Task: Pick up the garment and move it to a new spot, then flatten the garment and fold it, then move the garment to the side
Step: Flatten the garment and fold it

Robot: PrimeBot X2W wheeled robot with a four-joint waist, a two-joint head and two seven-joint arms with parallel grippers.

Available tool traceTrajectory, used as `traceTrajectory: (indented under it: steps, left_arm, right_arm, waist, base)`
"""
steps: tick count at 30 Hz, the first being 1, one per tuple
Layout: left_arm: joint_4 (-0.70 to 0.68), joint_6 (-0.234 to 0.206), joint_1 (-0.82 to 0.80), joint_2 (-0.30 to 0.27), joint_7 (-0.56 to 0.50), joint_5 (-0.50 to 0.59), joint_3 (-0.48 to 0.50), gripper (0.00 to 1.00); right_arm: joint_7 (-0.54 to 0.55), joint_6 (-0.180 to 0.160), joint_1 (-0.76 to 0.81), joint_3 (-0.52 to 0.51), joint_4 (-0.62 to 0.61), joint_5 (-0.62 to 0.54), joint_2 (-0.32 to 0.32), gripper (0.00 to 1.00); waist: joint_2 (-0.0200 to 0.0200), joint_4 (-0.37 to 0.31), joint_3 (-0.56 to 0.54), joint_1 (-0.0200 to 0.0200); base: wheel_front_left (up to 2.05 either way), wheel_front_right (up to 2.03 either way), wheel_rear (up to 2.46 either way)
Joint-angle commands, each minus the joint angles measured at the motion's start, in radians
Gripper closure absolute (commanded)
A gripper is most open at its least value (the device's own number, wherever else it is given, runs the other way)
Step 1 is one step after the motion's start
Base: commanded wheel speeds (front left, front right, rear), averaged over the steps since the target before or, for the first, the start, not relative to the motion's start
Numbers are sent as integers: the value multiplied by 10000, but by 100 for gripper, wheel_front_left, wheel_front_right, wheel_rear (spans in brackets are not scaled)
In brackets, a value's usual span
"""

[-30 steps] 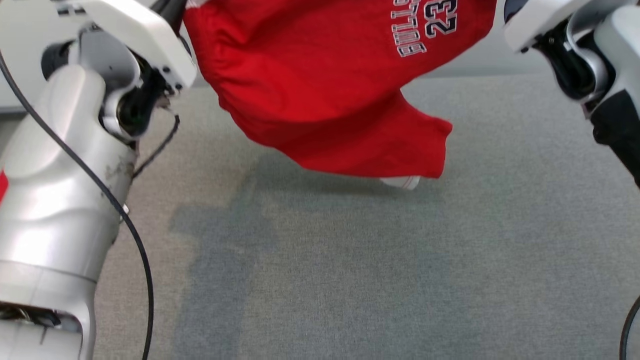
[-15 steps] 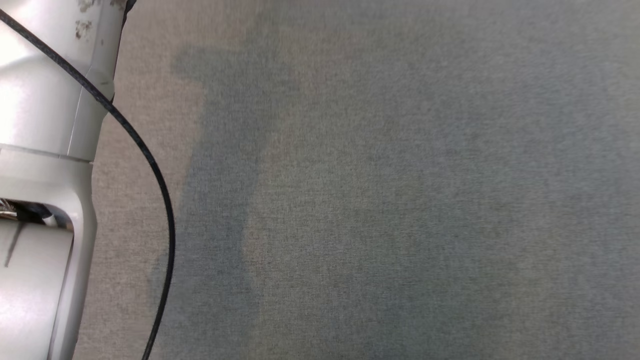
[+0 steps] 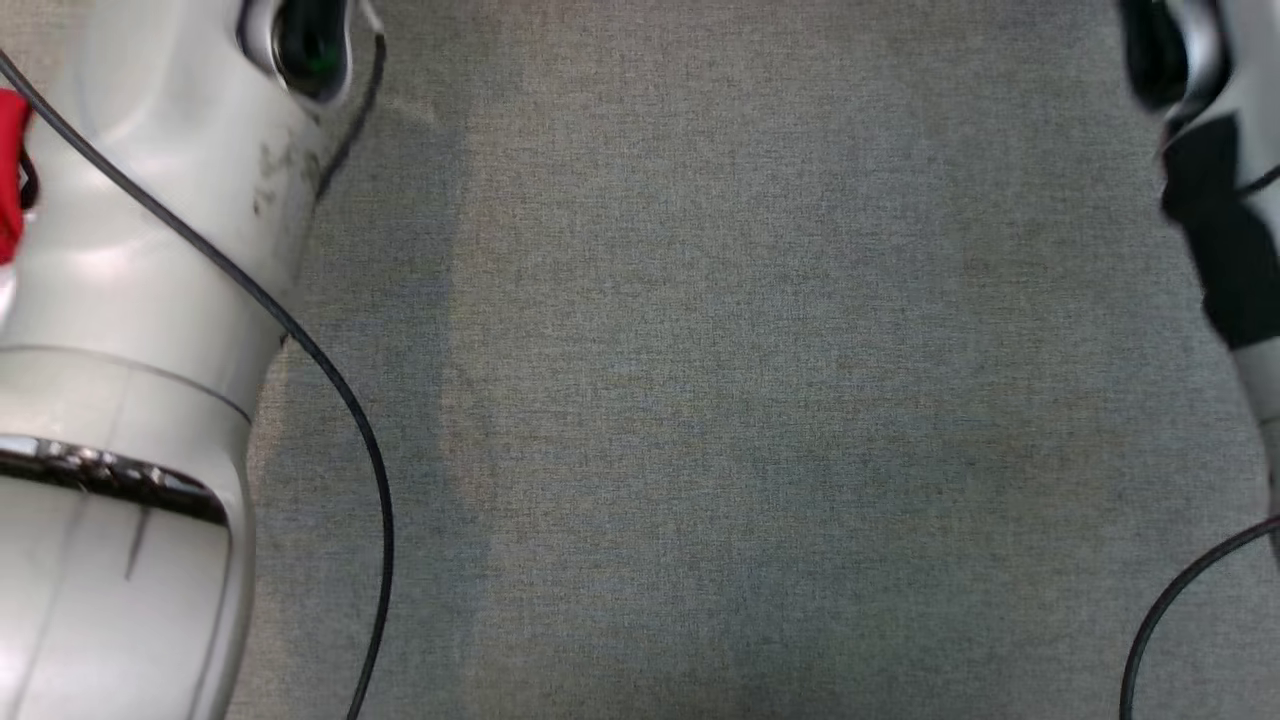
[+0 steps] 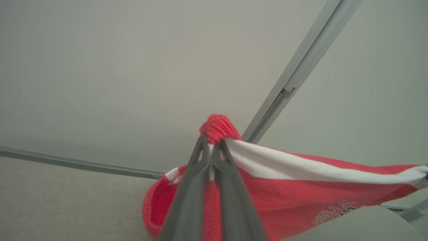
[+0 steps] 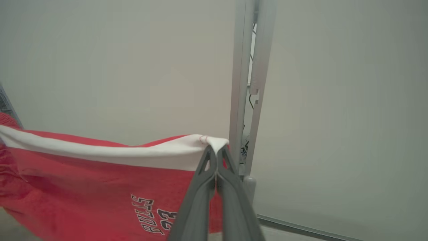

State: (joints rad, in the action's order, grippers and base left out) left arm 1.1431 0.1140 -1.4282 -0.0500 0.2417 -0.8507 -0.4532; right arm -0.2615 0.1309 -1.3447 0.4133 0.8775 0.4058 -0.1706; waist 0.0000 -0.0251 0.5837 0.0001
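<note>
The garment [image 4: 301,197] is a red mesh piece with a white band and "BULLS 23" lettering [image 5: 153,214]. It hangs stretched in the air between my two grippers. My left gripper [image 4: 211,144] is shut on one end of the white band, with red fabric bunched above the tips. My right gripper [image 5: 215,150] is shut on the other end of the band [image 5: 133,154]. In the head view my pale left forearm [image 3: 130,330] and right forearm [image 3: 1230,220] flank the grey cloth surface [image 3: 720,400].
A black cable [image 3: 300,350] runs along the left arm, another cable [image 3: 1170,600] curves at the lower right. Pale wall panels with grey metal posts [image 5: 247,100] stand behind the held garment. A small red patch [image 3: 10,170] shows at the head view's left edge.
The head camera has tilted down, so the red garment left the head view. Both forearms now show at its sides, where half a second ago only the left one did.
</note>
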Motion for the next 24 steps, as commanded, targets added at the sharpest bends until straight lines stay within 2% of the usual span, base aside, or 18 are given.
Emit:
traceTrajectory:
  steps: [1,5,12,19,24]
  left_arm:
    - [88,83,301,-25,-28,-111,-129,100]
    - [201,144,1232,-26,-222,-558,-505,100]
    - [-170,173,2587,-29,-749,-1236,-1349,100]
    - [-66,167,3256,-27,-1138,-1674,-1737,100]
    - [-302,168,3796,-31,-1874,-1766,-2311,100]
  right_arm:
    - [-43,-1,322,108,4,141,-17,100]
    - [-44,-1,1293,632,92,844,-35,100]
    - [-44,0,2500,1842,-34,2402,-460,100]
    - [-44,0,3184,3300,-229,3760,-879,100]
    - [-42,0,3478,4413,-364,4843,-1183,100]
  waist:
    - [0,-1,-63,-1]
    - [0,48,-360,-1]
    - [0,219,-936,-1]
    - [0,276,-1392,-1]
    - [0,279,-1758,-1]
  base:
    - [0,0,0]
    - [0,0,0]
    - [0,0,0]
    - [0,0,0]
    - [0,0,0]
